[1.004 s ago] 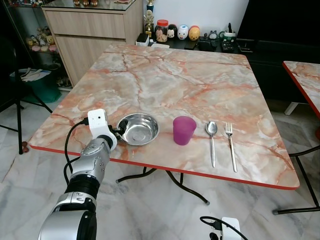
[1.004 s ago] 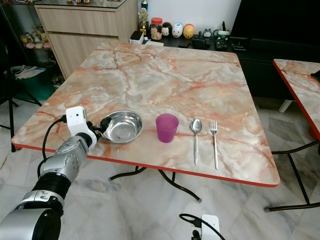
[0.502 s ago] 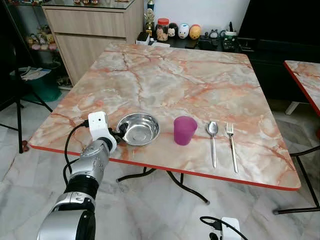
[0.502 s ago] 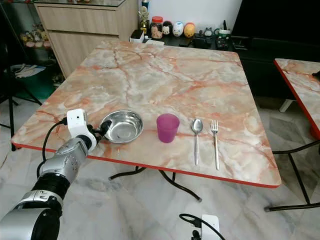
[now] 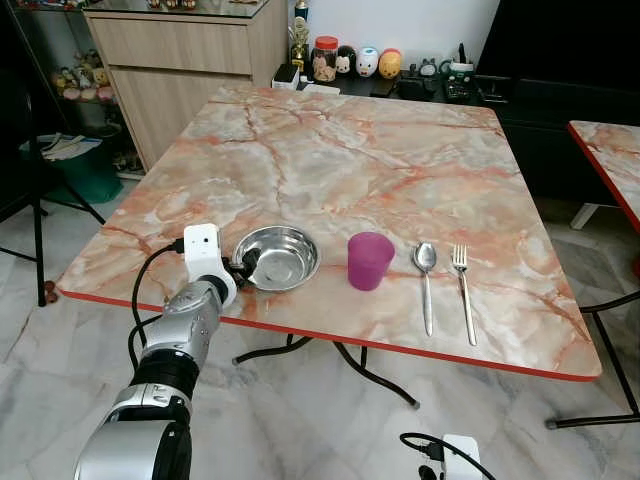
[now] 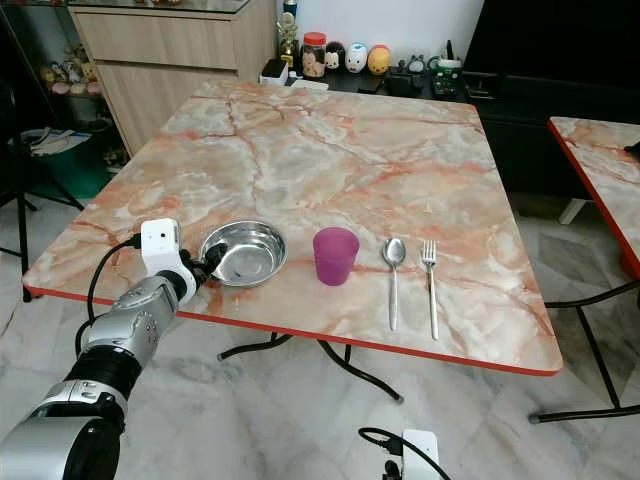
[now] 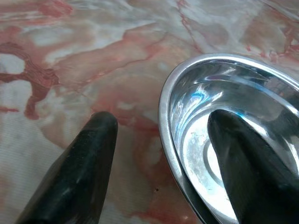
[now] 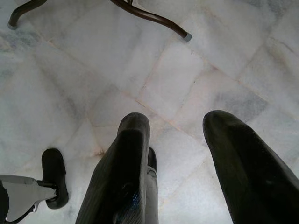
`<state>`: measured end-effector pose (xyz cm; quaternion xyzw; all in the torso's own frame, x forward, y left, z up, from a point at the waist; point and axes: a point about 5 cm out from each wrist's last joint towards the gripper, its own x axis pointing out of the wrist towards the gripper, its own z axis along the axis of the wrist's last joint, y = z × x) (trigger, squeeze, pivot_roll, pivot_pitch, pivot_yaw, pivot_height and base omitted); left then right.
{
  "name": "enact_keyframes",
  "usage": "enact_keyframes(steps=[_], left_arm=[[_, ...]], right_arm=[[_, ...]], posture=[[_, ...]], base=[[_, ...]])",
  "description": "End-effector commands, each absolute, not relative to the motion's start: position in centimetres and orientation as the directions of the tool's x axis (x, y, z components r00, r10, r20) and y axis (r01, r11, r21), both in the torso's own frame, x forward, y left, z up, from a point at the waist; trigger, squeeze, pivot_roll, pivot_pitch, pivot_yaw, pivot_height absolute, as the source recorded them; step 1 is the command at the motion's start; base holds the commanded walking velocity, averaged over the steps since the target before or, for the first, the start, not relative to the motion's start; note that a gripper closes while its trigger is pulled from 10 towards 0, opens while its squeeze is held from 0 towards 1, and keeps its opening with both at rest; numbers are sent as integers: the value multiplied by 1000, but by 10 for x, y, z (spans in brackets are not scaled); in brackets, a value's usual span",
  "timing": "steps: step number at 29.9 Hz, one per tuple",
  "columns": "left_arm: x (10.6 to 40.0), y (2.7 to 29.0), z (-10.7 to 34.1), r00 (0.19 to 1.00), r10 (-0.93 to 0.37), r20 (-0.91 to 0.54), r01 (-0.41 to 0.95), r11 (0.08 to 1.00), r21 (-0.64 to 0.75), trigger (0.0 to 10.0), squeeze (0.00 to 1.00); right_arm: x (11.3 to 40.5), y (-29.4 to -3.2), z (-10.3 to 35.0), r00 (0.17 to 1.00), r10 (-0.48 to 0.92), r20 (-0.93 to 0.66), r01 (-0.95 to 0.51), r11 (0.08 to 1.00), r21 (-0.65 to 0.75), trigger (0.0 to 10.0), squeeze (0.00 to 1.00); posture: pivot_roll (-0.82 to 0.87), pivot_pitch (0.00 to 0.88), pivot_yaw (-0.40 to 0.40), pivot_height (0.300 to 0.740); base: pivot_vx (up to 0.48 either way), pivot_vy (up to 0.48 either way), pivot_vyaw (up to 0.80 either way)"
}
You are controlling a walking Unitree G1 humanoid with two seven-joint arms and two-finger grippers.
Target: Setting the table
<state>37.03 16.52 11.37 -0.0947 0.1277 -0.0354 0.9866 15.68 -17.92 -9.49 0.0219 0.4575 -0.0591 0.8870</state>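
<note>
A: What sits on the marble table [image 5: 350, 150]?

B: Near its front edge, a row from left to right: a steel bowl [image 5: 278, 257], a purple cup [image 5: 369, 260], a spoon [image 5: 425, 280] and a fork [image 5: 462, 288]. The cup stands upright just right of the bowl, apart from it. Spoon and fork lie side by side, handles toward the near edge, not touching. The far part of the tabletop is bare marble.

A: And around the table?

B: At the far left, a wooden cabinet [image 5: 190, 60]. Behind the far edge, a low dark shelf with jars and small figurines [image 5: 360, 62]. A second table's corner [image 5: 610, 150] shows at the right. Marble floor tiles [image 8: 187, 84] lie below.

A: Where is the left gripper [image 7: 161, 135]?

B: At the bowl's left rim. The silver forearm reaches up and forward from the near left, its white wrist camera box [image 5: 203, 250] above the table's near edge. One black finger [image 7: 243, 168] is inside the bowl, the other hovers outside above the marble; the rim runs between them with gaps on both sides, so the fingers are spread, not clamped.

A: Anything blocking it?

B: Nothing lies between the gripper and the bowl.

A: The right gripper [image 8: 175, 140]?

B: It hangs low over the floor, fingers apart, holding nothing; a table leg's foot [image 8: 186, 35] is beyond it.
</note>
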Motion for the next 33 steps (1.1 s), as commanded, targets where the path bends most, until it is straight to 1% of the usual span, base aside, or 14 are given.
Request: enact_keyframes(steps=[1,2,3,7,9,12,30,33], left_arm=[[372,166,119,968,-94,-231,54,983,-175,0,0],[372,166,119,968,-94,-232,53,983,-175,0,0],[372,166,119,968,-92,-232,52,983,-175,314,0],[372,166,119,969,-90,-229,51,984,-173,314,0],[372,165,120,970,-90,-228,50,983,-176,78,0],[372,165,119,970,-89,-228,49,983,-177,0,0],[372,168,121,974,-69,-217,30,984,-178,0,0],[371,170,121,976,-60,-211,26,987,-159,0,0]], right_arm=[[156,-180,-95,571,-88,-817,132,991,-14,10000,0],[156,-180,-95,570,-88,-817,133,991,-14,10000,0],[156,-180,-95,571,-88,-817,132,991,-14,10000,0],[156,-180,-95,571,-88,-816,132,991,-14,10000,0],[156,-180,-95,571,-88,-816,132,991,-14,10000,0],[156,-180,-95,571,-88,-817,132,991,-14,10000,0],[156,-180,-95,571,-87,-816,132,991,-13,10000,0],[156,-180,-95,571,-87,-816,132,991,-13,10000,0]], posture=[[51,0,-30,740],[51,0,-30,740],[51,0,-30,740],[52,0,-31,740],[51,0,-31,740],[51,0,-31,740],[52,0,-33,740],[52,0,-33,740]], base=[[0,0,0],[0,0,0],[0,0,0],[0,0,0],[0,0,0],[0,0,0],[0,0,0],[0,0,0]])
